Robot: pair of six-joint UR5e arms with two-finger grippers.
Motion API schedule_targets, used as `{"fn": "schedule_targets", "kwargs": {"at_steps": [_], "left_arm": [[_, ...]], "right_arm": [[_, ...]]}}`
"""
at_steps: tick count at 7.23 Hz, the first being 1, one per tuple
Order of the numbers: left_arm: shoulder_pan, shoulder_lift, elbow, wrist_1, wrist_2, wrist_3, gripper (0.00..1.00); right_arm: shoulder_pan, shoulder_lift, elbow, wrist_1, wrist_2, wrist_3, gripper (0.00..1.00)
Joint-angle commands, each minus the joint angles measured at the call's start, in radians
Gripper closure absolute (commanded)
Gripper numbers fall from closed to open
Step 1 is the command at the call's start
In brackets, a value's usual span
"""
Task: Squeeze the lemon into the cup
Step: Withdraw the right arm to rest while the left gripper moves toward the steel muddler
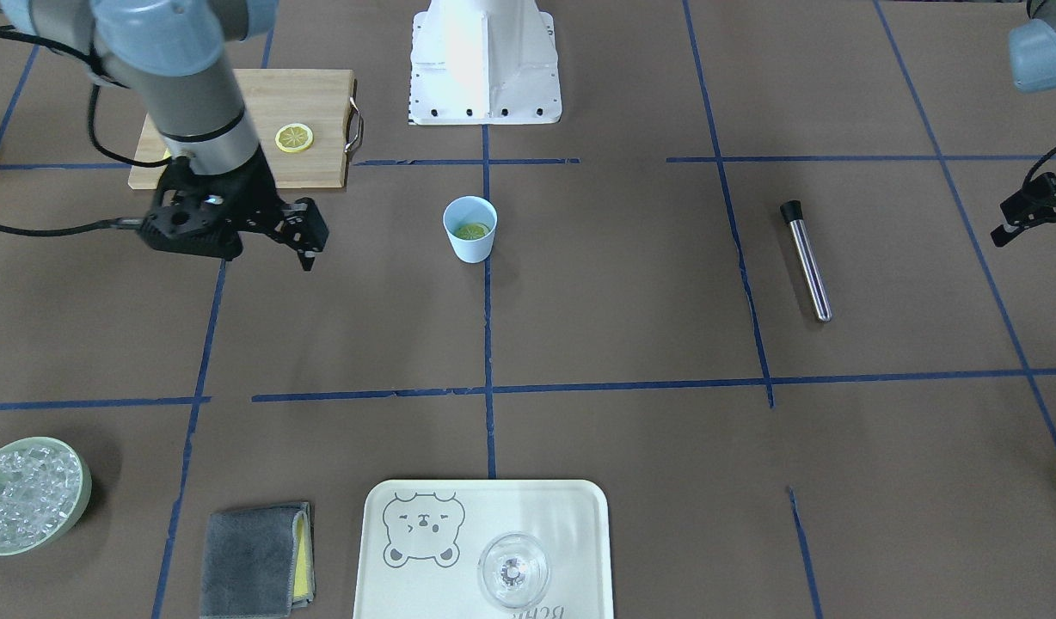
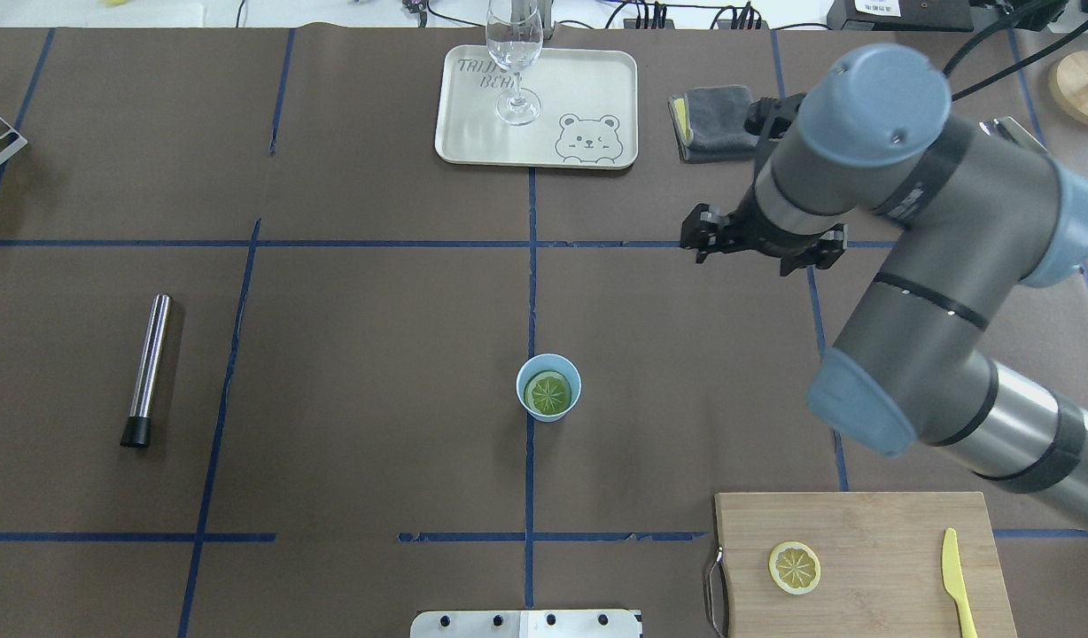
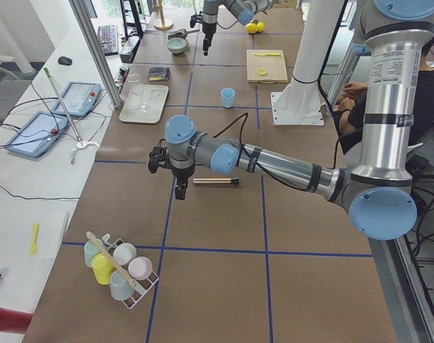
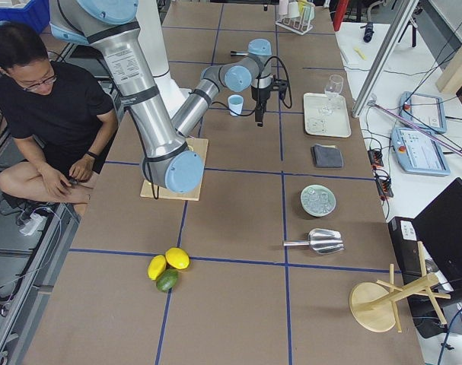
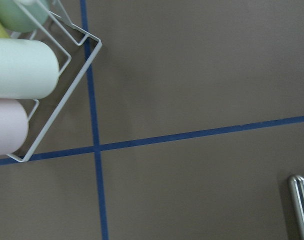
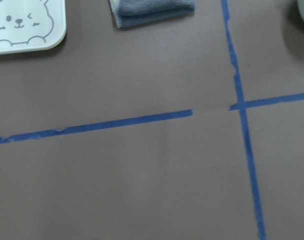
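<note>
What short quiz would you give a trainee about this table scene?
1. True or false: a lime slice lies inside the pale blue cup.
2. What lies on the cutting board with the lemon slice? A) yellow knife B) fork C) peeler
3. Fill in: the wine glass stands on the bear-printed ____.
Key: 1 true; 2 A; 3 tray.

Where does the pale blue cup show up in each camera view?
Front-facing: the cup sits at centre, on the vertical blue tape line.
Overhead: cup just below centre, on that line.
Left side: cup upper middle, right of the tray.
Right side: cup upper middle, left of the tray.
Left wrist: not in it.
Right wrist: not in it.
Landmark: the bear tray, seen in every view except the left wrist.
</note>
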Motion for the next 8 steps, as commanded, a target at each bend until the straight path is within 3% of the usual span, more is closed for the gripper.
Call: {"fn": "schedule_targets", "kwargs": {"at_steps": [1, 2, 4, 6, 8], "left_arm": [[0.018, -0.118, -0.11, 0.36, 0.0, -0.023, 0.0], [0.052, -0.185, -0.111, 0.464, 0.0, -0.023, 0.0], [0.188, -0.193, -0.021, 0.401, -0.005, -0.021, 0.0], [0.271, -0.193, 0.118, 0.236, -0.006, -0.032, 0.0], [0.319, -0.197, 0.17, 0.198, -0.008, -0.029, 0.0]], "right_arm": [[0.16, -0.12, 0.0, 0.004, 0.091, -0.255, 0.0], [0.219, -0.191, -0.005, 0.065, 0.137, -0.339, 0.0], [0.388, -0.332, -0.09, 0.273, 0.301, -0.508, 0.0], [0.525, -0.346, -0.184, 0.288, 0.431, -0.668, 0.0], [0.559, -0.346, -0.209, 0.288, 0.447, -0.711, 0.0]]}}
